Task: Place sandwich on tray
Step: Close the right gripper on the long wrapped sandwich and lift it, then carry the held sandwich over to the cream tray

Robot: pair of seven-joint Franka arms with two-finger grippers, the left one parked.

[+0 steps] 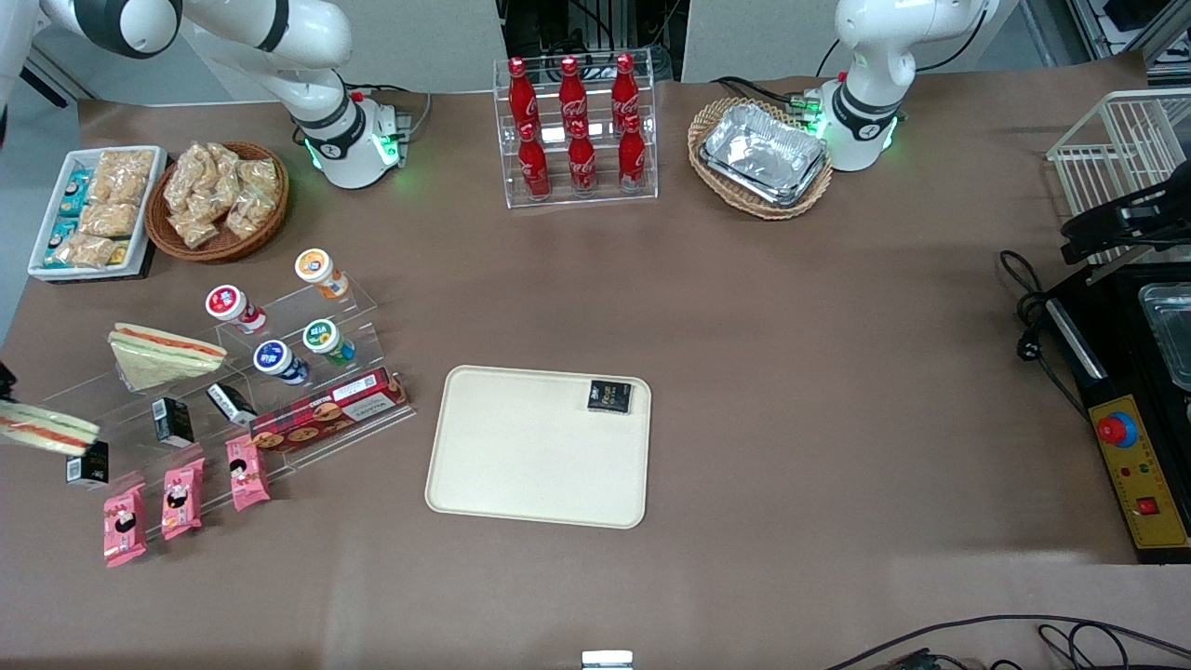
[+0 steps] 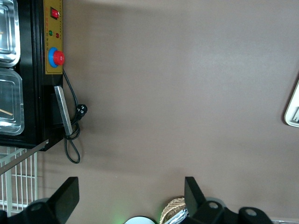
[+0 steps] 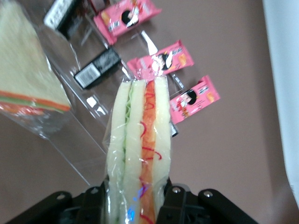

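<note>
My gripper (image 3: 135, 198) is shut on the sandwich (image 3: 138, 144), a narrow clear-wrapped one with white bread and a red-orange and green stripe. In the front view the sandwich (image 1: 46, 428) shows at the frame's edge, held above the clear display steps (image 1: 279, 372) at the working arm's end of the table; the gripper itself is out of that frame. The cream tray (image 1: 530, 447) lies flat in the middle of the table, well off sideways from the sandwich. A small black packet (image 1: 609, 396) lies on one corner of it.
A wedge sandwich (image 1: 163, 355) rests on the steps, with yoghurt cups (image 1: 279, 361), small black boxes (image 1: 172, 421), a red biscuit box (image 1: 326, 414) and pink snack packets (image 1: 177, 498). A cola bottle rack (image 1: 577, 130), foil trays in a basket (image 1: 763, 154) and a snack basket (image 1: 219, 200) stand farther from the camera.
</note>
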